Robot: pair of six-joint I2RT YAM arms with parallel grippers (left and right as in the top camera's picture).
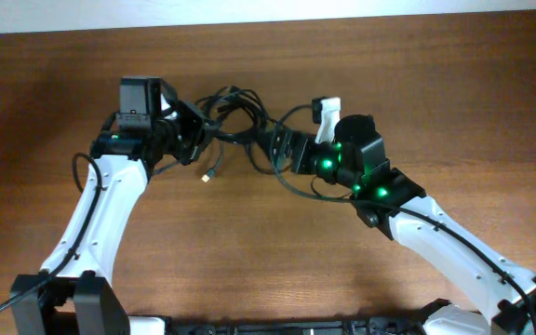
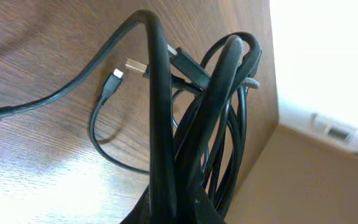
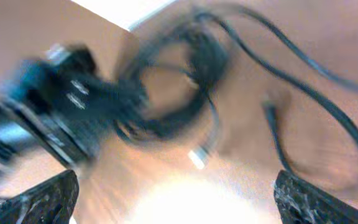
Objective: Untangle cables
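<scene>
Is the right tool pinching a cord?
No, the right tool stands wide open with nothing inside, and the cords lie beyond it.

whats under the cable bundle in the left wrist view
Wooden table, with a small plug and a silver plug showing beside the cables. The table right beneath the thick strands is covered, so anything there cannot be seen.
</scene>
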